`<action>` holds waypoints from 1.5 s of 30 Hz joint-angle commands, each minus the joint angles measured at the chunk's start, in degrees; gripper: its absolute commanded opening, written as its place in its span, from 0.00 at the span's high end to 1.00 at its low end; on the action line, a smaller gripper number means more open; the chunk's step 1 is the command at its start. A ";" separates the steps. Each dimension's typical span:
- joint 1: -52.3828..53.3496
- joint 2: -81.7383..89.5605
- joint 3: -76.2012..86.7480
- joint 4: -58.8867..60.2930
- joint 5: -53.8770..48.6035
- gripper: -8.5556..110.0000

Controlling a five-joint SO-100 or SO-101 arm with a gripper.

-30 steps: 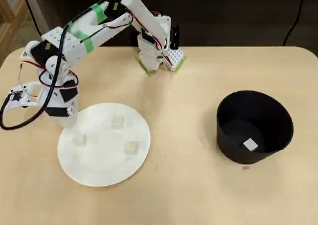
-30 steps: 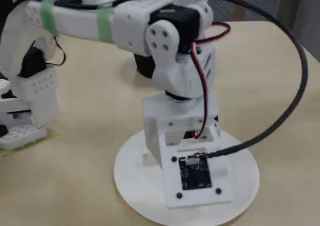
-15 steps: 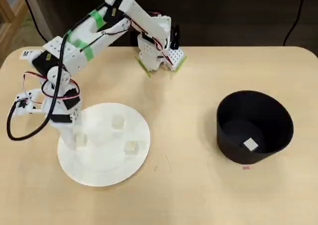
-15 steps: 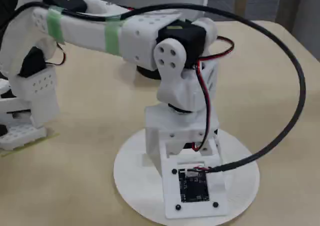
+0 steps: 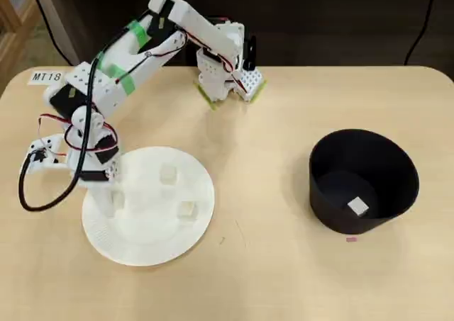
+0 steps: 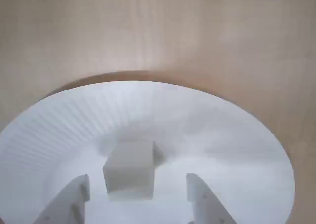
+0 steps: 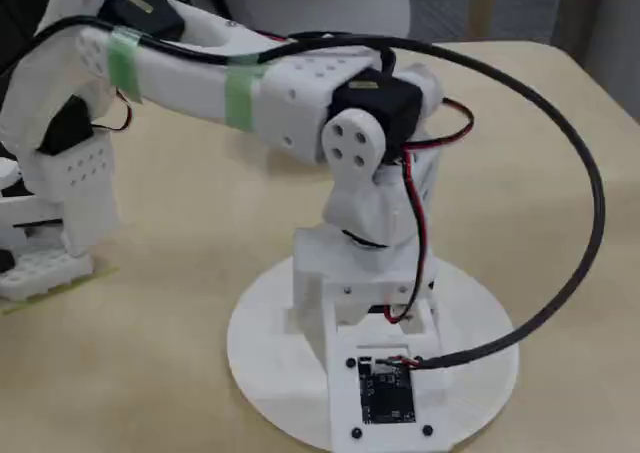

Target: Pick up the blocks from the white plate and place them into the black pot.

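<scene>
The white plate [image 5: 152, 236] lies at the left of the table in the overhead view. On it rest two free blocks [image 5: 168, 174] [image 5: 186, 209]. A third block [image 6: 129, 168] sits near the plate's left edge, and my gripper [image 6: 137, 182] stands open around it, one white finger [image 6: 74, 197] on each side with a gap to the cube. In the overhead view the gripper [image 5: 111, 201] partly hides this block. The black pot [image 5: 386, 165] stands at the right with one block [image 5: 357, 207] on its floor. In the fixed view the wrist hides the fingers above the plate [image 7: 262, 358].
The arm's base [image 5: 225, 73] is mounted at the table's far edge. A black cable [image 7: 590, 193] loops out from the wrist. A small pink speck [image 5: 350, 239] lies on the table in front of the pot. A label [image 5: 45, 76] sits at the far left.
The arm has swung from the plate's left rim onto the plate and lowered, bringing the open fingers down around the left block. The other blocks and the pot have not moved.
</scene>
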 commanded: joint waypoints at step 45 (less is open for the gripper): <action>-75.94 49.04 23.82 -12.66 40.96 0.95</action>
